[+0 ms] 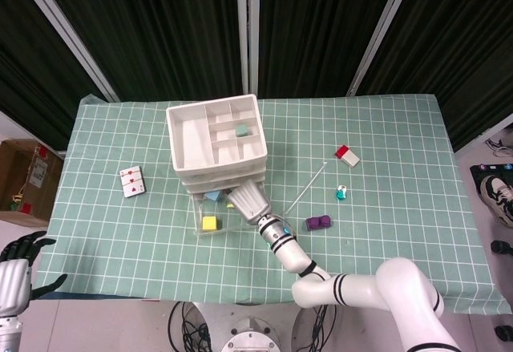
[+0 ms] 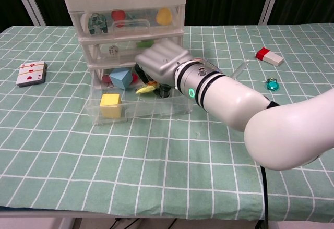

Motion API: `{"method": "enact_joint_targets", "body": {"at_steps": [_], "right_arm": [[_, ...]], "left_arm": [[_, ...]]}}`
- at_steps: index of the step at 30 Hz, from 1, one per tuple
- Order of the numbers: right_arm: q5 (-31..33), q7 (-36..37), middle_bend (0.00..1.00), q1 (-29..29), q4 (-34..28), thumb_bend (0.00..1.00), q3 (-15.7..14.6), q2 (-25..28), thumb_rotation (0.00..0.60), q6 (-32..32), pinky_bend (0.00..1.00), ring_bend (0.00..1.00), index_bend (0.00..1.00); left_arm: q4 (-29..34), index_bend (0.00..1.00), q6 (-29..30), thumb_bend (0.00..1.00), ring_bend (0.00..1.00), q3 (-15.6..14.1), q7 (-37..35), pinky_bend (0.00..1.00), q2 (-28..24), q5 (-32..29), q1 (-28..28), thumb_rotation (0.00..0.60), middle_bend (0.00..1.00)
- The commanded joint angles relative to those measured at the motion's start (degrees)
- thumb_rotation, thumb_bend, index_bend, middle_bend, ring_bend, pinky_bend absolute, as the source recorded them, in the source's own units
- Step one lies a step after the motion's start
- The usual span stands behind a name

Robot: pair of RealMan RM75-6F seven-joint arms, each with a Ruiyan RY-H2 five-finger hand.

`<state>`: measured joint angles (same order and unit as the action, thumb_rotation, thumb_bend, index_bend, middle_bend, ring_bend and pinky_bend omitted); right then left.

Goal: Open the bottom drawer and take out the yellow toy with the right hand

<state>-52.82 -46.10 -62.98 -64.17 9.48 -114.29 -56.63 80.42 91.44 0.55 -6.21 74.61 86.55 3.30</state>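
A: Where is the yellow toy (image 2: 147, 87)?

B: In the open bottom drawer (image 2: 156, 109), near the middle, half hidden under the right hand (image 2: 159, 64). Only a yellow edge with a touch of green and red shows below the hand in the chest view. There is also a yellow cube (image 2: 110, 105) at the drawer's left front corner — I cannot say for certain which one the task means, but the hand is over the flatter piece.

A: How would that piece handle?

B: I judge it light and small, likely plastic or a soft packet, so it should lift easily but could slide against the smooth clear drawer floor. Its thin edges look like the place to pinch, thumb on one side and a finger on the other. The cube would be stiffer and easier, taken on opposite flat faces.

A: Is the hand holding it?

B: I cannot tell. The fingers reach down into the drawer and are hidden behind the back of the hand, so whether they have met on the toy is not visible.

A: And around it?

B: A blue block (image 2: 120, 77) and something red sit further back in the drawer — close quarters. The drawer belongs to a white three-tier cabinet (image 1: 215, 139) on the green checked table (image 2: 156, 177). The left hand (image 1: 18, 276) hangs off the table's near left corner with fingers spread, holding nothing.
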Motion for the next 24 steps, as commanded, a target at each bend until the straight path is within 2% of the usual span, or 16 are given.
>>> {"method": "enact_joint_targets", "body": {"at_steps": [1,5,8,12,15,19,24], "right_arm": [[-1.7,1.3,0.92,0.9,-0.5,0.37,0.5,0.1,0.6,-1.0,1.0,1.0,0.6],[-4.9,2.9,0.92,2.5,-4.7,0.37,0.6,2.5,0.6,-3.8,1.0,1.0,0.62],[-8.5,4.7,0.92,5.0,-11.2,0.37,0.3,6.2,0.6,-7.8,1.0,1.0,0.62],[-13.9,6.7,0.92,9.9,-21.3,0.37,-1.6,13.9,0.6,-14.3,1.0,1.0,0.62],[-15.9,8.1,0.92,13.8,-25.0,0.37,-3.3,19.0,0.6,-17.7,1.0,1.0,0.61],[-14.2,9.7,0.92,17.3,-24.8,0.37,-4.5,22.8,0.6,-17.5,1.0,1.0,0.56],[-12.1,13.5,0.92,19.1,-19.6,0.37,-4.7,22.8,0.6,-13.9,1.0,1.0,0.51]], "left_arm": [[-0.1,0.32,0.0,0.05,0.17,0.0,-0.1,0.19,0.1,0.1,0.0,0.6,0.19],[-0.2,0.32,0.1,0.05,0.17,0.0,-0.1,0.19,0.0,0.3,0.0,0.6,0.19],[0.0,0.32,0.2,0.05,0.17,0.1,0.0,0.19,-0.1,0.4,-0.1,0.6,0.19],[0.4,0.32,0.5,0.05,0.17,0.2,0.3,0.19,-0.4,0.9,-0.2,0.6,0.19],[0.9,0.32,0.5,0.05,0.17,0.1,1.0,0.19,-0.6,1.2,-0.4,0.6,0.19],[2.4,0.32,1.1,0.05,0.17,0.0,2.3,0.19,-1.0,2.0,-0.4,0.6,0.19],[4.5,0.32,1.6,0.05,0.17,-0.2,4.4,0.19,-1.6,2.6,-0.3,0.6,0.19]]}}
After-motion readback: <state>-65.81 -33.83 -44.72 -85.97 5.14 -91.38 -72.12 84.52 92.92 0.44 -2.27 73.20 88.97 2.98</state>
